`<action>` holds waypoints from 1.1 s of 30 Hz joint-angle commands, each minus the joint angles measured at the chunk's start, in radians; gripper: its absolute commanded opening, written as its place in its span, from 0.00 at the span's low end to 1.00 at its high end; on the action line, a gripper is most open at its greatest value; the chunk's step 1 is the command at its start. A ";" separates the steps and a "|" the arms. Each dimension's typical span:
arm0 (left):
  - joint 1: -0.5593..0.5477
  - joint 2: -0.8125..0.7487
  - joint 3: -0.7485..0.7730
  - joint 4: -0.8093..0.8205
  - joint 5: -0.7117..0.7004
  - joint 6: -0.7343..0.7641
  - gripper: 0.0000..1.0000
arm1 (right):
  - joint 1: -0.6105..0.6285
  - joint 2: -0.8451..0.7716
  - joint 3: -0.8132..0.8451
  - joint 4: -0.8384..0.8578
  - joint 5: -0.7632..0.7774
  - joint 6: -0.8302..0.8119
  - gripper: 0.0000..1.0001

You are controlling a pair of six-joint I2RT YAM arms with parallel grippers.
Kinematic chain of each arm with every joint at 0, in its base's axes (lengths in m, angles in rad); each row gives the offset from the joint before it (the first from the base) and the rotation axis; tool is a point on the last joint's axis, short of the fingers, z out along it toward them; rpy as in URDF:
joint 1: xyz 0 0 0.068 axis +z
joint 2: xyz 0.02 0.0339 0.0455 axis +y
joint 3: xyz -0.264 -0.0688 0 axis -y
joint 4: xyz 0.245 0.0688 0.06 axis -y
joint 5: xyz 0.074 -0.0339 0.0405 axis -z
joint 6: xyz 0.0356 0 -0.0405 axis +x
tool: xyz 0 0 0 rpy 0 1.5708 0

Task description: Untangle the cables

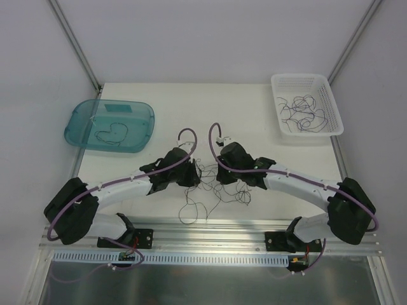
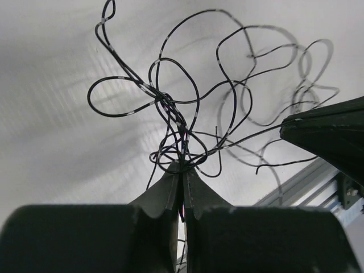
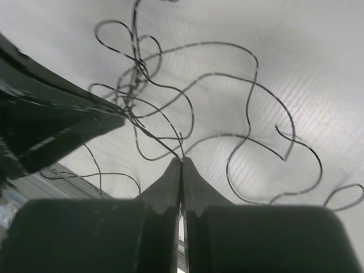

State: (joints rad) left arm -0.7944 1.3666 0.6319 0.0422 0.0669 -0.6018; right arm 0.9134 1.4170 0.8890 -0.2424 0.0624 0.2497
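A teal tray (image 1: pixel 79 131) and a white basket (image 1: pixel 299 79) are sitting at the far corners, well apart from the cables (image 1: pixel 202 175) — these are bunching between the left gripper (image 2: pixel 182 168) and right gripper (image 3: pixel 181 161), spreading left to right, loose ends trailing toward the near edge. Both grippers are pinching strands, fingers pressed together.

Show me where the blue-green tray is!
In the top view, the tray sits at the far left of the table, opposite the white basket at the far right.
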 commanded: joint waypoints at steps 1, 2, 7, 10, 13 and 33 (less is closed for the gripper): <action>0.052 -0.128 0.020 -0.099 -0.131 -0.007 0.00 | -0.056 -0.131 -0.031 -0.115 0.115 -0.030 0.01; 0.070 -0.179 0.017 -0.117 -0.131 -0.009 0.00 | -0.100 -0.189 -0.044 -0.144 0.132 -0.027 0.01; 0.210 -0.329 0.038 -0.234 -0.085 0.003 0.00 | -0.202 -0.355 -0.029 -0.261 0.200 -0.062 0.01; 0.244 -0.388 0.109 -0.283 -0.082 0.052 0.00 | -0.266 -0.434 0.022 -0.336 0.215 -0.093 0.01; 0.247 -0.414 0.207 -0.353 -0.082 0.123 0.00 | -0.291 -0.478 0.108 -0.391 0.214 -0.127 0.01; 0.248 -0.426 0.161 -0.288 0.229 0.473 0.00 | -0.294 -0.779 0.002 -0.140 -0.260 -0.237 0.97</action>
State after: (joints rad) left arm -0.5545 0.9455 0.8185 -0.3134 0.1944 -0.1638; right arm 0.6212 0.6678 0.8982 -0.5495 -0.0780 0.1123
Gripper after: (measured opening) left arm 0.008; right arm 0.968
